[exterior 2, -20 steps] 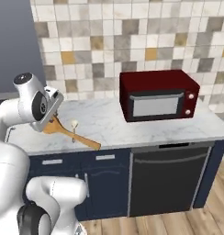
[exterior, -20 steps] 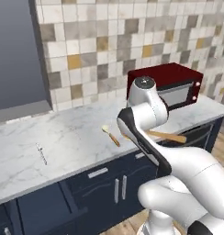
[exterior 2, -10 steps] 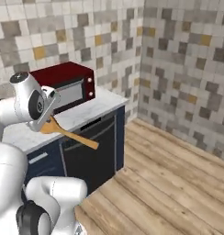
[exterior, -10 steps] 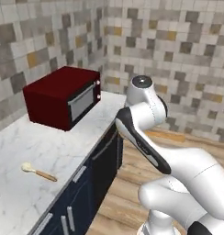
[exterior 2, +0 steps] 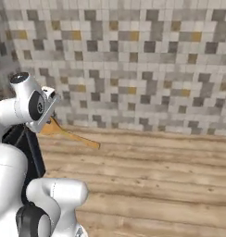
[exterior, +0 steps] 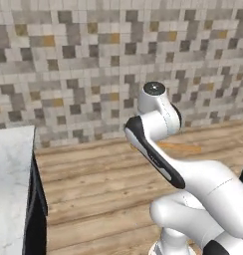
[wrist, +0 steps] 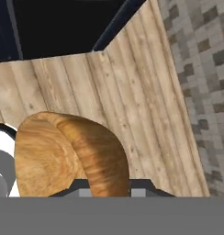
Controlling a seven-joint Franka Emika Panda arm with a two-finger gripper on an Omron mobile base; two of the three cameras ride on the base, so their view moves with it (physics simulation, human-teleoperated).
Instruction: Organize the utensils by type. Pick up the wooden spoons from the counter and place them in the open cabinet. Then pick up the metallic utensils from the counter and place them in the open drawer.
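My gripper point(exterior 2: 48, 123) is shut on a wooden spoon point(exterior 2: 73, 137). Its orange-brown handle sticks out to the right and slightly down over the wooden floor. In the left base view a stretch of that handle point(exterior: 182, 148) shows past the arm, which hides the gripper itself. Close up in the hand view, the spoon point(wrist: 63, 158) rises large between the fingertips, with my gripper point(wrist: 109, 187) clamped at its base. A strip of the white marble counter point(exterior: 13, 169) lies at the far left.
A tiled wall point(exterior 2: 133, 69) stands ahead across a wide wooden floor point(exterior 2: 152, 176). The navy side of the base cabinets point(exterior: 38, 209) drops below the counter's edge. Dark navy cabinet fronts point(wrist: 49, 27) cross the top of the hand view.
The whole picture has swung: the base has turned away from the counter, so the microwave and worktop have slid off to the left. The spoon stays in the shut gripper.
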